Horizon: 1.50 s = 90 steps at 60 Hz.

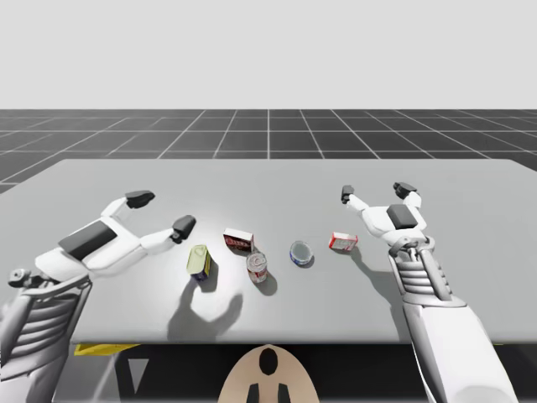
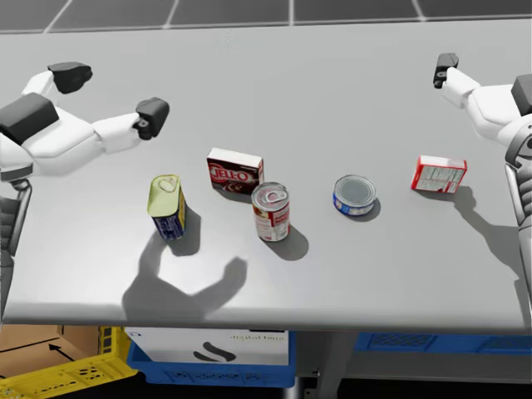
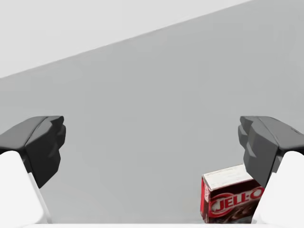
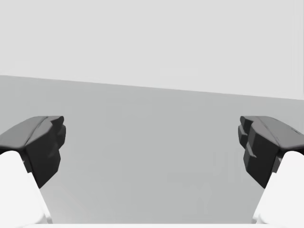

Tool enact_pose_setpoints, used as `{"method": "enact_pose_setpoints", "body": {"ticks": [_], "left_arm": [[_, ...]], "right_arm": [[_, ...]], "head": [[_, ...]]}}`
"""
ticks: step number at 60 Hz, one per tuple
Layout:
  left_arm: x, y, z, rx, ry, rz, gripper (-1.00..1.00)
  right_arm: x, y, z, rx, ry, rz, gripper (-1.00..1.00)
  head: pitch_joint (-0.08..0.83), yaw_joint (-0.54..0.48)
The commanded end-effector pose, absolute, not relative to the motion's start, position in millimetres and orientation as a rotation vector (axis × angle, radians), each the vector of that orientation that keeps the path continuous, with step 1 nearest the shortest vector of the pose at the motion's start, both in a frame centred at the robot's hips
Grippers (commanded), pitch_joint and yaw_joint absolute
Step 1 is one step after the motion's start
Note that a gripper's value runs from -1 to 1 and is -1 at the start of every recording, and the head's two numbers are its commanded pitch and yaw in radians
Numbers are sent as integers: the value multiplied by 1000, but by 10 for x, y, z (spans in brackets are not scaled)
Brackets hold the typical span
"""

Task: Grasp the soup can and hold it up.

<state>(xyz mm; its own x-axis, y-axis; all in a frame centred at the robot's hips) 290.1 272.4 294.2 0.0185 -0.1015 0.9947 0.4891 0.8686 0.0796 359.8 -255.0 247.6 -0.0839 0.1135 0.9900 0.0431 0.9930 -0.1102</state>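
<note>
The upright red-and-white soup can [image 2: 271,211] stands near the worktop's [image 2: 332,108] front edge, just before a dark red box [image 2: 235,170]; farther back my left tool [image 2: 110,96], wide and empty, should straddle its sides squarely, while my right tool [image 1: 376,192] is likewise wide.

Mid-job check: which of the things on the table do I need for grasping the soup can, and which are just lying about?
For the job: upright red-and-white soup can; left end effector and right end effector, both open, apart from it.
Lying about: dark red box; yellow-topped blue can; short blue can; small red-and-white box.
</note>
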Motion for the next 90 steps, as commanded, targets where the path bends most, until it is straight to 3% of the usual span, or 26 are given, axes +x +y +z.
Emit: {"method": "enact_pose_setpoints", "body": {"ticks": [1, 9, 27, 90], "left_arm": [[2666, 2605, 2946, -429, -1308, -618, -1000], [2567, 2465, 2816, -440, -1194, -741, -1000], [2580, 2103, 2333, -483, -1066, -800, -1000], [2969, 1256, 1855, -522, -999, -808, -1000]], "right_arm": [[3602, -2551, 2472, -120, -1654, 60, -1000], [3602, -2551, 2472, -120, -1655, 62, -1000], [3594, -2552, 2479, -120, -1659, 64, -1000], [3571, -2556, 2517, -111, -1672, 69, -1000]], "head": [[716, 67], [715, 69], [715, 64], [718, 40]]}}
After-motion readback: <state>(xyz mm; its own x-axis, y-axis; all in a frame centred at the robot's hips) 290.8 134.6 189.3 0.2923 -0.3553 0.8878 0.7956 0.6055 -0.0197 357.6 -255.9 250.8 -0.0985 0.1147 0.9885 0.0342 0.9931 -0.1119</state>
